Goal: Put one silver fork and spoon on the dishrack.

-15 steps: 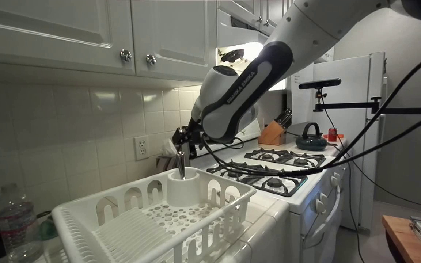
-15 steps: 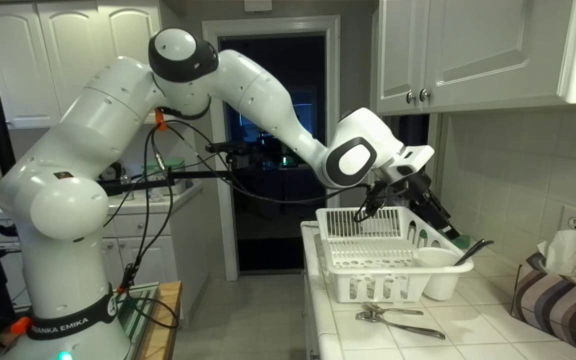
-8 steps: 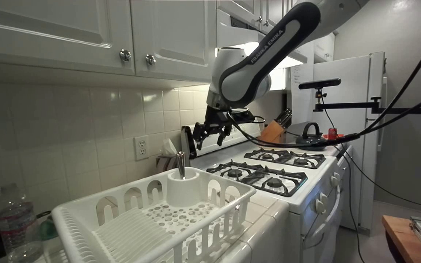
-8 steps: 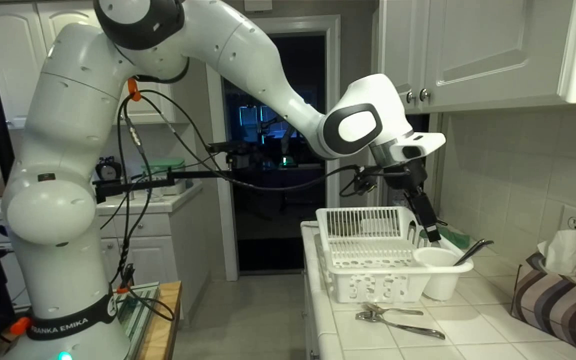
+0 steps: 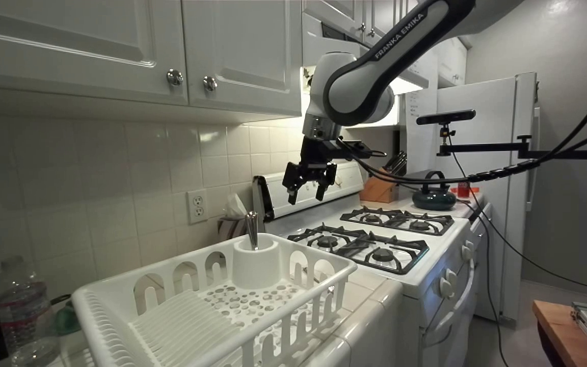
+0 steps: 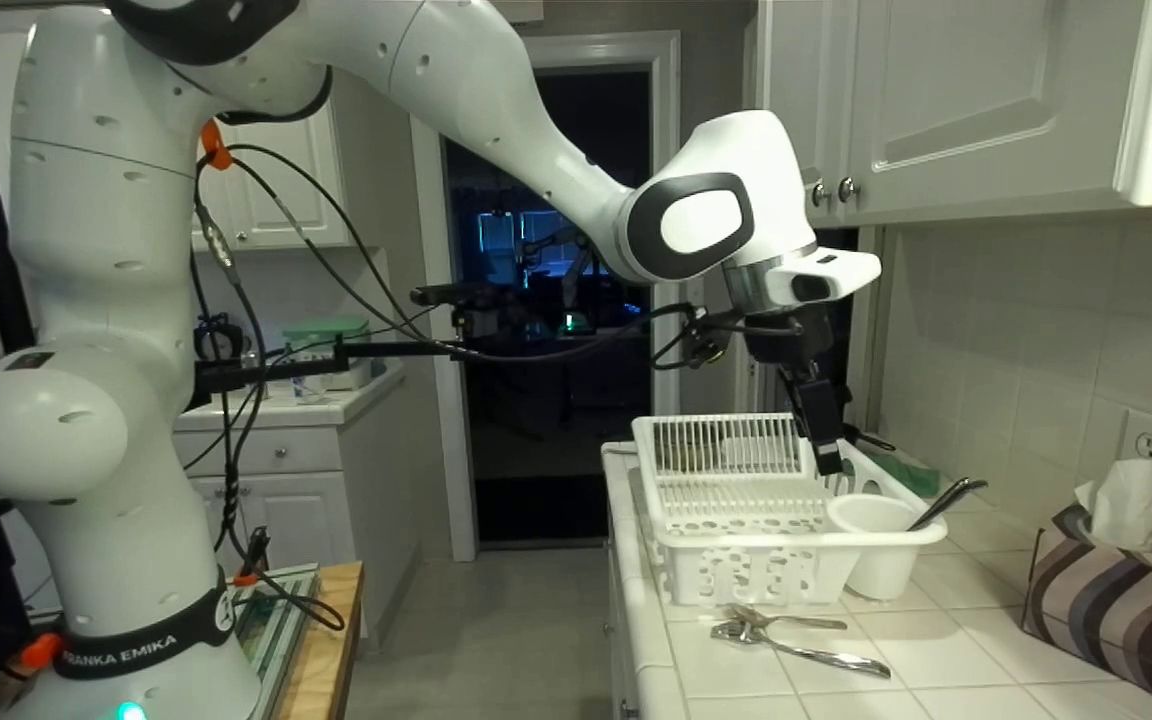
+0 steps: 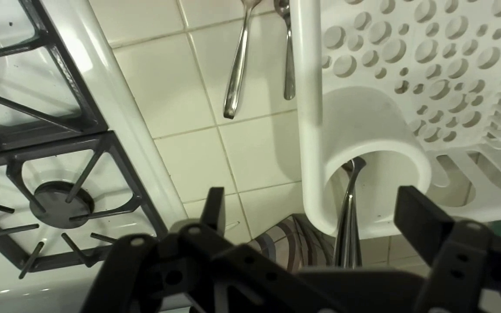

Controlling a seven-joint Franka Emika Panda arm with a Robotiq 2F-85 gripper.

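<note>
The dishrack [image 5: 293, 316] is a white ribbed drainer on the tiled counter; it also shows in an exterior view [image 6: 756, 542]. Its round white cup [image 5: 256, 267] stands at one corner. Several silver utensils [image 5: 252, 232] lean in the cup with handles up; in the wrist view they [image 7: 349, 217] cross its rim. Two silver pieces, one [image 6: 801, 622] and a longer one [image 6: 826, 660], lie on the counter beside the rack. In the wrist view one [image 7: 289, 65] looks like a spoon; the other's [image 7: 237, 74] head is cut off. My gripper [image 5: 306, 197] is open and empty above the cup area [image 7: 311, 195].
A stove [image 5: 375, 244] with black grates adjoins the counter. A striped tissue box [image 6: 1116, 590] stands near the wall. A plastic bottle [image 5: 26, 316] stands beside the rack. Cabinets [image 5: 242, 56] hang above. A knife block [image 5: 379, 186] and kettle [image 5: 433, 198] stand farther back.
My gripper has swung away from the cup's utensils, moving back from the wall and pointing more straight down. The arm has risen. The utensils and the rack have not moved.
</note>
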